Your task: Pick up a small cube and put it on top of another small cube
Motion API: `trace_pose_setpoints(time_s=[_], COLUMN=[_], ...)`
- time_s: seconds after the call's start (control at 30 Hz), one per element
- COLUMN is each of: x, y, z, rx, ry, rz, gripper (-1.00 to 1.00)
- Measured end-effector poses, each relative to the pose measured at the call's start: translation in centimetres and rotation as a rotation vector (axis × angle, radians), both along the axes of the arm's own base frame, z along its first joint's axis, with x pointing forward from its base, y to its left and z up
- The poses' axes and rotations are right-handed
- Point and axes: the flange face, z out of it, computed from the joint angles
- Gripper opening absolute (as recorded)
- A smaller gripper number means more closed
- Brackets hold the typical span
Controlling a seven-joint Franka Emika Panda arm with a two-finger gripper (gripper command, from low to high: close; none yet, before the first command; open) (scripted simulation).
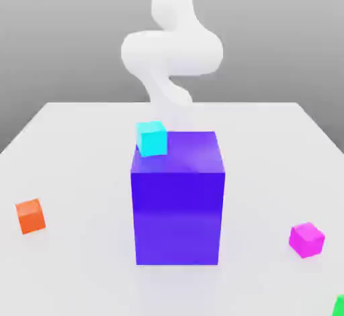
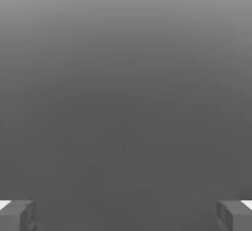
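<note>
The table (image 1: pixel 80 140) is a pale, flat sheet, wide at the near side and narrowing toward its far edge, which runs straight across behind my arm (image 1: pixel 171 46). Its side edges slant outward toward the exterior view's lower corners. Most of the surface lies bare — broad open stretches on both sides of the middle and a strip along the front.

In the middle stands a tall blue block (image 1: pixel 178 200), by far the biggest thing here, upright and square to the camera. It rises between the camera and my arm, so it hides the lower part of the arm. My arm is a white, curving shape that comes up behind the block against the grey backdrop.

A cyan cube (image 1: pixel 152 138) shows at the block's top, at the corner toward the exterior view's left. It rests on the block's top. It is small, bright, and turned slightly.

An orange cube (image 1: pixel 30 216) sits on the table well off toward the exterior view's left, apart from everything. A magenta cube (image 1: pixel 307 239) sits well off toward the right, near the front, a little skewed. A green cube (image 1: pixel 340 306) just peeks in at the lower right corner.

In the hand view my fingers (image 2: pixel 17 215) stand wide apart — nothing between them, only plain grey beyond.
</note>
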Motion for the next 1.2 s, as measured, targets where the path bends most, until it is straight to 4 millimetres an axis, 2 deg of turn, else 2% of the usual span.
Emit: trace_pose_setpoints(time_s=[0.1,0.2,0.3,0.4,0.5,0.6,0.73,0.9,1.07,1.1,1.2], x=[3.2,5.3,6.4,6.5,5.7,4.1,0.2,-3.9,-4.4,-4.5,-4.5], y=[3.2,6.8,10.5,14.2,17.7,20.7,24.9,26.1,26.2,26.2,26.2], z=[-5.1,-10.4,-15.8,-21.4,-27.0,-32.5,-39.7,-47.7,-53.6,-54.3,-54.3], rx=[-0.074,-0.146,-0.219,-0.293,-0.368,-0.445,-0.555,-0.672,-0.684,-0.684,-0.684], ry=[0.075,0.141,0.200,0.254,0.304,0.350,0.401,0.465,0.472,0.472,0.473], rz=[0.185,0.365,0.546,0.730,0.915,1.101,1.374,1.638,1.669,1.669,1.669], gripper=[0.00,0.00,0.00,0.00,0.00,0.00,0.00,0.00,0.00,-1.00,-1.00])
